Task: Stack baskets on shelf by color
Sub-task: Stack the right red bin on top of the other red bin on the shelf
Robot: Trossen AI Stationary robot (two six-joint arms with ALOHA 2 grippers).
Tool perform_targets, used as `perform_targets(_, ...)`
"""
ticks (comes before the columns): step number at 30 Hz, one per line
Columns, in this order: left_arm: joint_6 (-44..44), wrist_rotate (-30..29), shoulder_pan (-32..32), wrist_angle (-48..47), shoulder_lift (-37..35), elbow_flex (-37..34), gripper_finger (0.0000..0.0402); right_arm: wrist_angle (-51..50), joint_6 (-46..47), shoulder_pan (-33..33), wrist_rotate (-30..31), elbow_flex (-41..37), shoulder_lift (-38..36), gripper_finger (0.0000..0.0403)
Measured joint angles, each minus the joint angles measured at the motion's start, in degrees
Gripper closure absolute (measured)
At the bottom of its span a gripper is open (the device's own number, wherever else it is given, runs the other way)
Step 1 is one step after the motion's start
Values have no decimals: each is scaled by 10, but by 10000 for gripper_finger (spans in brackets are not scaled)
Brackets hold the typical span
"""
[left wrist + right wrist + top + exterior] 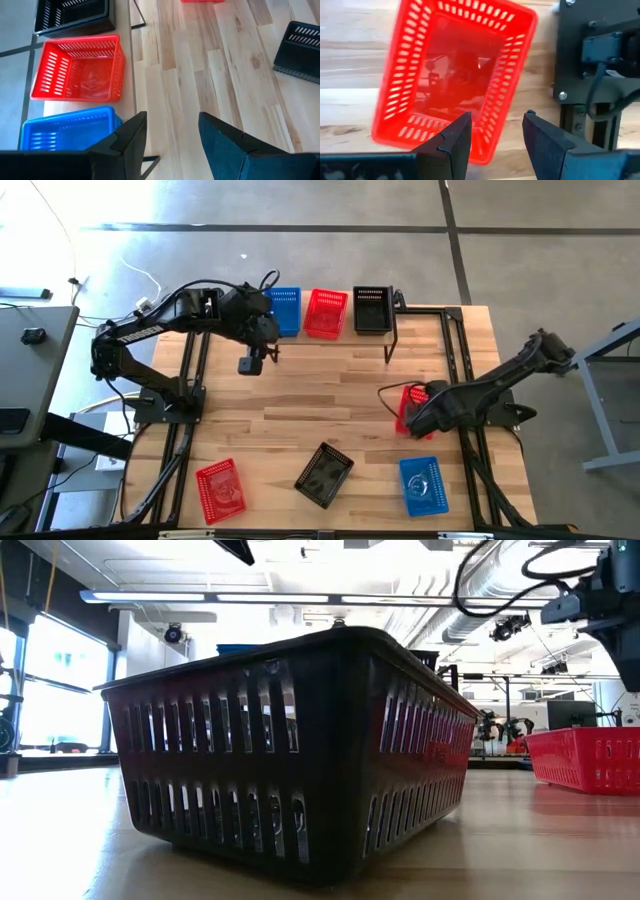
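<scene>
Three baskets stand side by side on the shelf (128, 85) at the table's far edge: blue (285, 310), red (325, 312) and black (372, 310). On the table lie a red basket (220, 488), a black basket (325, 475), a blue basket (423, 485) and a second red basket (408, 408) near the right edge. My left gripper (172, 135) hangs open above bare table just in front of the shelf's blue basket (70, 130). My right gripper (495, 137) is open above the right-hand red basket (455, 75). One finger is over its inside and the other outside its long side wall.
The shelf's thin black legs (390, 340) stand on the table in front of its black basket. Black frame rails run along the table's left and right sides (470, 360). In the low view the black table basket (300, 750) fills the foreground, with the red one (590, 755) behind at the right.
</scene>
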Motion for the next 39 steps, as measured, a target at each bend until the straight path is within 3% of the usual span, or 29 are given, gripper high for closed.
perform_targets(5, 0, 0, 0, 9, 0, 0, 233, 14, 19, 0, -28, -39, -22, 242)
perform_targets(18, -55, 2, -15, 8, 0, 0, 233, 170, 59, 0, -30, -155, -26, 246)
perform_targets(22, -56, 2, -32, 9, 0, 0, 233, 183, 59, 0, -26, -167, -26, 282)
perform_targets(29, -71, 0, -60, 32, 0, 0, 233, 199, 59, 0, 4, -166, -26, 392)
perform_targets(34, -71, -15, -77, 41, 0, 0, 233, 231, 72, 2, 12, -166, -26, 396)
perform_targets(39, -86, -44, -95, 42, 0, 0, 233, 242, 81, 6, 62, -130, -26, 401)
